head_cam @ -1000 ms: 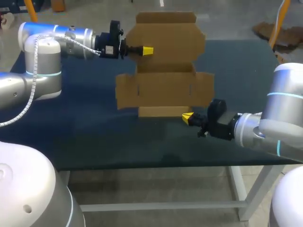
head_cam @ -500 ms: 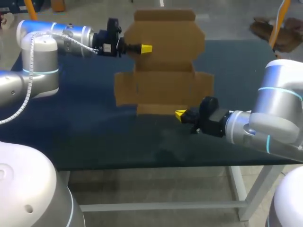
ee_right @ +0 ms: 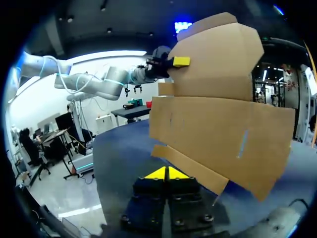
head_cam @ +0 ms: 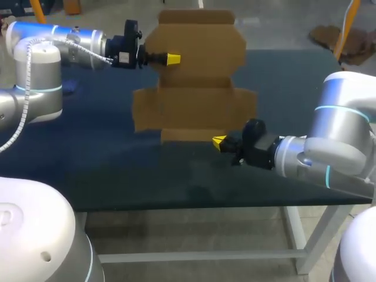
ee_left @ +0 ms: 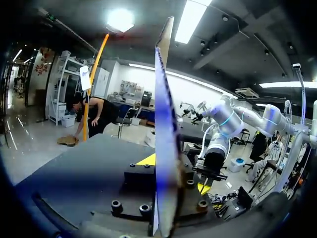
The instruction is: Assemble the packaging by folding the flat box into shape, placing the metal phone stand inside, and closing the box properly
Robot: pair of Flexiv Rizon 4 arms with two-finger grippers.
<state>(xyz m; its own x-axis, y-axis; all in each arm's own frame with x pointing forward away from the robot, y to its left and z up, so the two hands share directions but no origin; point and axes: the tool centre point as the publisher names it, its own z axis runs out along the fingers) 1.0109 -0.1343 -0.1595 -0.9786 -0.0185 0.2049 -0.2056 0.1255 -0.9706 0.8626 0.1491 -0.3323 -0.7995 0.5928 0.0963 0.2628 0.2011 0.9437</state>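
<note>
Cardboard flat box [head_cam: 194, 100], far-left part clamped in left pincer [head_cam: 173, 59]; right pincer [head_cam: 218, 141], closed and empty, at near flap.

The flat box [head_cam: 194, 88] is cardboard, brown on one face and white on the other. The bench [head_cam: 106, 164] is dark blue-black. The left arm [head_cam: 41, 70] and right arm [head_cam: 343, 135] are silver-grey, each with a pale blue ring and black wrist; their jaws are tipped bright yellow
</note>
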